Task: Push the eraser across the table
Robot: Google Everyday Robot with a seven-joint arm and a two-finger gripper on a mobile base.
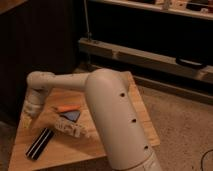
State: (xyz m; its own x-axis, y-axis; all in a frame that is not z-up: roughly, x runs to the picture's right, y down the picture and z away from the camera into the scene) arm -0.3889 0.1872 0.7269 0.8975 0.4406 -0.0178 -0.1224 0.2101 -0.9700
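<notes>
The eraser [40,144] is a long, narrow black bar with pale stripes running along its length. It lies flat near the front-left corner of the surface [22,132], a light wooden top made of planks. The bar sits on a diagonal, with its near end toward the front-left edge and its far end pointing back and to the right. The arm [120,125] comes up from the lower right as a thick white link. A slimmer white forearm [65,82] then reaches left across the surface to a rounded joint [39,80] and bends downward. The hand [29,111] hangs below that joint, low over the left side of the surface. It is beyond the eraser's far end and apart from it, and seems to hold nothing. Whether it is open or closed cannot be told. Just right of the hand lies an orange marker [67,107], with a dark blue triangular piece [71,116] right in front of it. A white-clear tube [75,130] lies beside the eraser's far end, just left of the arm. Behind the surface are a dark wall and a long metal rail [150,55].
</notes>
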